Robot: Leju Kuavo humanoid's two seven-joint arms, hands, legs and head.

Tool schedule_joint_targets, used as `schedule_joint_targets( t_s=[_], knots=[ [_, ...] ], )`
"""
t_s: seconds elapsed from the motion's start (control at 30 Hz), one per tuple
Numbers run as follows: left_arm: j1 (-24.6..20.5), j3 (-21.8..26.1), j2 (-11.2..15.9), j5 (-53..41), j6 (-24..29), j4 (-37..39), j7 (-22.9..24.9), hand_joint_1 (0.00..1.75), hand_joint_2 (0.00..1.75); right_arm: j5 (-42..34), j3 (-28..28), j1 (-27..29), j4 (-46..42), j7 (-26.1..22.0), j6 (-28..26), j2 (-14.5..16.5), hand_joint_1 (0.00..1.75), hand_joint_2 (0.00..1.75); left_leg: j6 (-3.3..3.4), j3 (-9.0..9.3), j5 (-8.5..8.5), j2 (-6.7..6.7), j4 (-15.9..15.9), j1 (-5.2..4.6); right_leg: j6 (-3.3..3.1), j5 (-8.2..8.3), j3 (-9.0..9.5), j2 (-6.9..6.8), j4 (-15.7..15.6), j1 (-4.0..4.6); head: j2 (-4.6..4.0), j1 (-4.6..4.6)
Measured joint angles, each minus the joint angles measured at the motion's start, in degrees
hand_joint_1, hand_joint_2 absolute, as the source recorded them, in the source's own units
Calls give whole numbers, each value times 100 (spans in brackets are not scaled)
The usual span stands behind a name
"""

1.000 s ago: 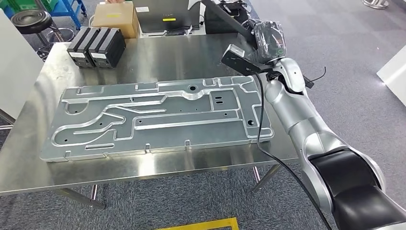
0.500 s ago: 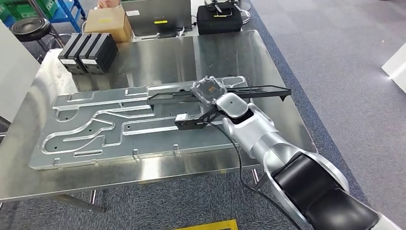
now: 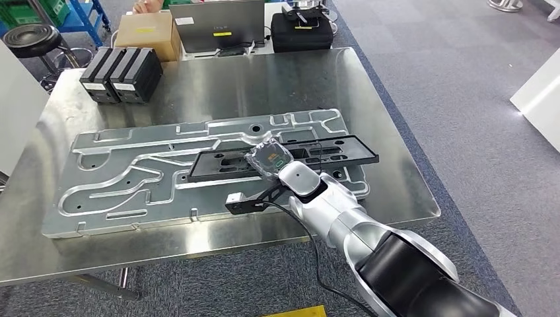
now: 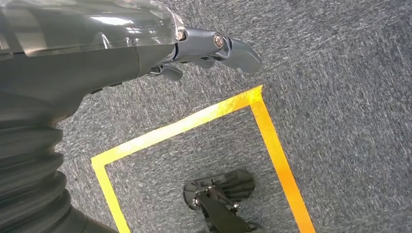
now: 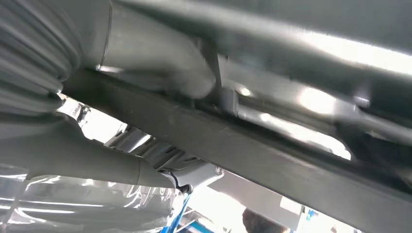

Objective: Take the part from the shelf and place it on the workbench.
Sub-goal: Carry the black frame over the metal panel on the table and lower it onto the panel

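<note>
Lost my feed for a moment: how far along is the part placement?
Done: the long black slotted plastic frame is off the shelf and over the steel workbench. In hand: the right hand is letting go of it mid-length, above the large machined aluminium plate. Left: to finish setting it down and letting go; whether it touches the plate is unclear. The left hand hangs idle over the carpet.

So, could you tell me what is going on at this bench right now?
The robot's right hand is letting go of a long black part over the big metal plate on the steel workbench. Whether the part touches the plate is unclear. The left hand hangs over the carpet, holding nothing.
</note>
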Motion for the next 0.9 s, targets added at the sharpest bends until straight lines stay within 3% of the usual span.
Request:
schedule_joint_targets(
  t_s=[0.03, 0.07, 0.1, 0.17, 0.23, 0.37, 0.43, 0.5, 0.53, 0.57, 0.6, 0.7, 0.77, 0.83, 0.9],
  knots=[
    [-1, -4, -8, 0, 28, -2, -1, 0, 175, -1, 0, 53, 20, 10, -43, 0, 0, 0, 1, -1, -1, 1, 1, 0, 8, -66, -130, -3, 256, -9, 0, 0],
    [-2, -8, -13, 0, 59, -3, 0, 0, 175, -1, 0, 104, 36, 23, -88, 1, 0, 0, -1, -1, -2, 1, 4, 0, 10, -28, -163, -9, 309, -18, 0, 1],
    [-4, -13, -18, 0, 88, -3, 0, 0, 175, -1, 0, 142, 49, 39, -142, 8, 0, 0, -6, 0, -4, 0, 9, 1, 6, 110, -76, -18, 125, -26, 0, 1],
    [-14, -32, -23, 0, 128, -4, -12, 0, 175, -1, -1, 170, 55, 69, -226, 27, 0, 0, -34, -2, -16, -2, 32, -4, -17, 474, 329, -35, -684, -30, 0, 1],
    [-28, -54, -23, 0, 155, -4, -32, 0, 175, -1, -4, 175, 57, 82, -271, 48, 0, 0, -85, -16, -28, -8, 58, -24, -53, 656, 613, -39, -1251, -19, 0, 0],
    [-32, -96, -25, 0, 171, -4, -40, 0, 175, -1, -7, 179, 59, 86, -302, 80, 0, 0, -222, -40, -64, -13, 92, -12, -190, 704, 650, -42, -1366, -4, 0, -1],
    [-33, -105, -26, 0, 172, -4, -41, 0, 175, 1, -8, 183, 60, 86, -303, 102, 0, 0, -265, -203, -316, -11, 478, -4, -251, 729, 662, -53, -1402, -23, 0, -1],
    [-31, -114, -27, 0, 173, -4, -40, 0, 175, 2, -8, 204, 70, 86, -302, 116, 0, 0, -293, -537, -691, -12, 1245, -2, -272, 727, 657, -57, -1400, -12, 0, -1],
    [-26, -119, -28, 0, 174, -4, -40, 0, 175, 2, -8, 223, 79, 86, -301, 117, 0, 0, -301, -683, -799, -11, 1568, -2, -275, 726, 656, -58, -1397, -5, 0, -1],
    [-22, -123, -31, 0, 174, -4, -40, 0, 175, 2, -8, 242, 88, 86, -301, 118, 0, 0, -302, -750, -805, -11, 1715, -2, -277, 724, 656, -59, -1393, 0, 0, -1],
    [-19, -126, -33, 0, 173, -4, -40, 0, 175, 2, -7, 257, 94, 86, -301, 119, 0, 0, -296, -707, -699, -11, 1625, -2, -276, 721, 658, -58, -1387, 4, 0, -2],
    [-28, -129, -31, 0, 175, -4, -41, 0, 175, 2, -8, 267, 96, 84, -302, 130, 0, 0, -233, -167, -175, -11, 490, -14, -245, 702, 654, -48, -1356, 15, 0, -1],
    [-34, -130, -28, 0, 175, -4, -42, 0, 175, 2, -8, 269, 96, 85, -303, 137, 0, 0, -175, 8, -89, -19, 98, -40, -192, 702, 630, -41, -1343, 27, 0, -1],
    [-30, -131, -28, 0, 175, -5, -42, 0, 87, 2, -8, 272, 96, 85, -304, 138, 0, 0, -120, 6, -82, -31, 74, -45, -127, 713, 616, -41, -1351, 34, 0, -1],
    [-32, -134, -30, 0, 171, -6, -40, 0, 0, -1, -9, 267, 96, 85, -320, 137, 0, 0, -57, 13, -50, -32, 38, -19, -63, 617, 566, -42, -1228, 32, 0, 1]
  ],
)
